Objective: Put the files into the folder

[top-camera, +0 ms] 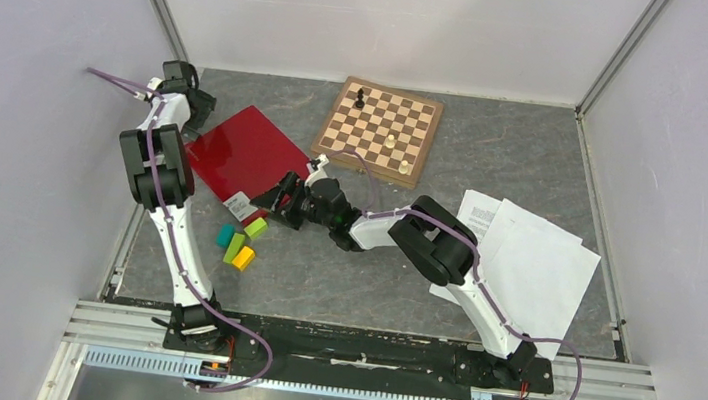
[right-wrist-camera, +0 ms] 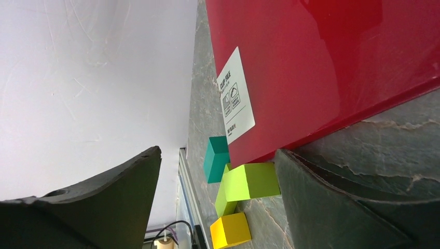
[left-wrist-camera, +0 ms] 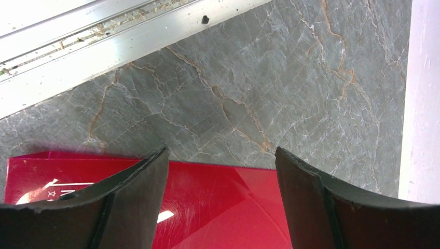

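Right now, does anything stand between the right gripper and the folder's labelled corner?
Nothing visible lies between them: the right gripper, jaws open, faces the corner of the folder that bears the white label. The coloured blocks sit right beside that corner, though, and may get nudged.

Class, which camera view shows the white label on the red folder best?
The right wrist view: the label appears large, with its print visible. The top external view shows it only as a tiny white patch at the near corner of the folder. The left wrist view shows only red cover, no clear label.
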Action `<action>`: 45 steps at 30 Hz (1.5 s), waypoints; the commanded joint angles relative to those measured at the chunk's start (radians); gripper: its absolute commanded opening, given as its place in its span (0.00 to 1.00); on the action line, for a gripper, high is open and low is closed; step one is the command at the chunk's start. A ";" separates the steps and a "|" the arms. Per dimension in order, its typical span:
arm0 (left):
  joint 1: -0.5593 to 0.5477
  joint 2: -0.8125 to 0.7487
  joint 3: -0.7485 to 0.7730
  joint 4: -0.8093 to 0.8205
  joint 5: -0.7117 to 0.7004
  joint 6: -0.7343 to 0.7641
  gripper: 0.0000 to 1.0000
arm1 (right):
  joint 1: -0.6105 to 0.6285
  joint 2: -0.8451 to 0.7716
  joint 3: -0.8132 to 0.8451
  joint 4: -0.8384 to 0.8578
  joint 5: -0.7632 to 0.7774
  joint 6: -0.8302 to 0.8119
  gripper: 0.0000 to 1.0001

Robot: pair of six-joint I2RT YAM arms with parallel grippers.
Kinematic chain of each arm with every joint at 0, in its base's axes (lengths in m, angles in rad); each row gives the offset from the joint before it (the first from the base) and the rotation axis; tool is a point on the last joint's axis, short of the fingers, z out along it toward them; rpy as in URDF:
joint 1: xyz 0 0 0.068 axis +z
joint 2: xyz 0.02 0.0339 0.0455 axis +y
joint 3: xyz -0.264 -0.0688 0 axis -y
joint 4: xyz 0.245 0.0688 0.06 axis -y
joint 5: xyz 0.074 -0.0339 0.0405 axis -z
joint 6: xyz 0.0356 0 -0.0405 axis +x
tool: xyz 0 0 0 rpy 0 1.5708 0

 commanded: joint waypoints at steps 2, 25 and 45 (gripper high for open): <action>0.009 -0.003 -0.027 -0.114 0.051 0.028 0.82 | -0.001 0.044 -0.014 0.004 0.101 0.037 0.81; 0.023 -0.038 -0.062 -0.130 0.179 0.045 0.65 | -0.016 0.163 0.217 0.024 0.101 0.062 0.48; -0.037 -0.513 -0.079 -0.075 0.366 0.157 0.78 | -0.064 0.070 0.417 0.028 -0.088 -0.118 0.00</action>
